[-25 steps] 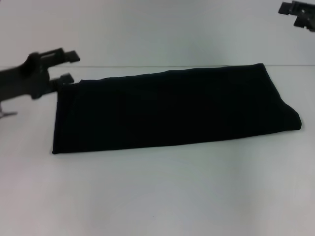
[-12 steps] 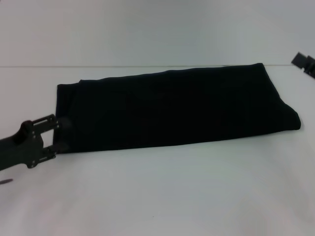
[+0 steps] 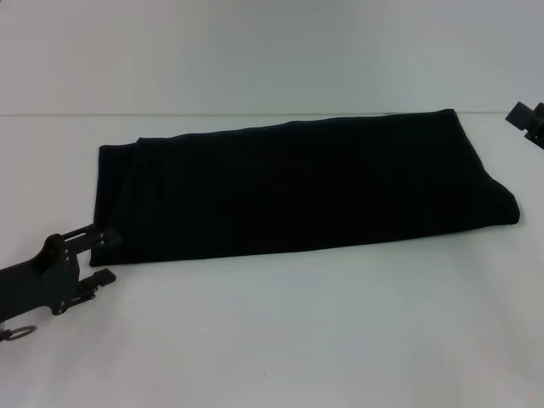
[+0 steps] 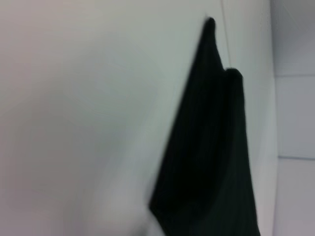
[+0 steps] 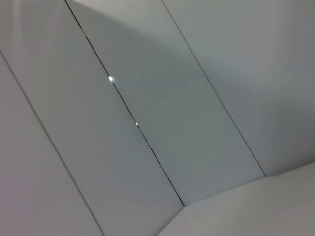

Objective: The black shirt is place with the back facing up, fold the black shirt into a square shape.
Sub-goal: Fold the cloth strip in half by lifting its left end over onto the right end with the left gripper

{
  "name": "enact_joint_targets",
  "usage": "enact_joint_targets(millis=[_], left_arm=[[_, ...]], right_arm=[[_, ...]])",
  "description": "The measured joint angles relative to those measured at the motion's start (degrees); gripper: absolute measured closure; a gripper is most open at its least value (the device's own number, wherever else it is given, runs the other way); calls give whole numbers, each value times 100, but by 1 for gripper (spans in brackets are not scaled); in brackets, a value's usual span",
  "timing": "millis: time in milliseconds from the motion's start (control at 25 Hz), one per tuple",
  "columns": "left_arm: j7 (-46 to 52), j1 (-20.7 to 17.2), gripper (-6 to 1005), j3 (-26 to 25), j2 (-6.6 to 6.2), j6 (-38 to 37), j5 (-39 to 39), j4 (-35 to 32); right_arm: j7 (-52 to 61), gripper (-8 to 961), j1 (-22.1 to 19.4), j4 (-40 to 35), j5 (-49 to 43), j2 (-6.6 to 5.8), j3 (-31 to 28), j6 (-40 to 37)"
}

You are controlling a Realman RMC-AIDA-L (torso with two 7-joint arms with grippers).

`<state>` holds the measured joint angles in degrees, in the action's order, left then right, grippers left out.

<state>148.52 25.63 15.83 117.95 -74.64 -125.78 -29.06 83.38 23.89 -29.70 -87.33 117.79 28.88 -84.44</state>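
Observation:
The black shirt (image 3: 297,191) lies on the white table as a long folded band running from left to right, with no lettering showing. My left gripper (image 3: 104,257) hovers at the band's near-left corner. It is open, its upper finger is right at the cloth edge, and nothing is between the fingers. The left wrist view shows the same black shirt (image 4: 211,157) as a dark wedge on the table. Only a small part of my right gripper (image 3: 529,119) shows at the right edge of the head view, off past the shirt's far-right end and apart from the cloth.
The white table (image 3: 297,340) stretches bare in front of the shirt, and a thin seam line (image 3: 51,114) crosses it behind the cloth. The right wrist view holds only pale panels with dark seams (image 5: 133,120).
My left gripper has travelled from the shirt's far-left corner down to its near-left corner. The right gripper has dropped from the top-right corner to the right edge. The shirt's left end now lies flat.

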Motion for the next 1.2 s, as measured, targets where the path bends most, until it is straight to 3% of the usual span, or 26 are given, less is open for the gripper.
enact_joint_targets(millis=[1200], left_arm=[[509,116,388,7,67,602,117,121]], right_arm=[[100,71,11,17,14,43,-217,-19]])
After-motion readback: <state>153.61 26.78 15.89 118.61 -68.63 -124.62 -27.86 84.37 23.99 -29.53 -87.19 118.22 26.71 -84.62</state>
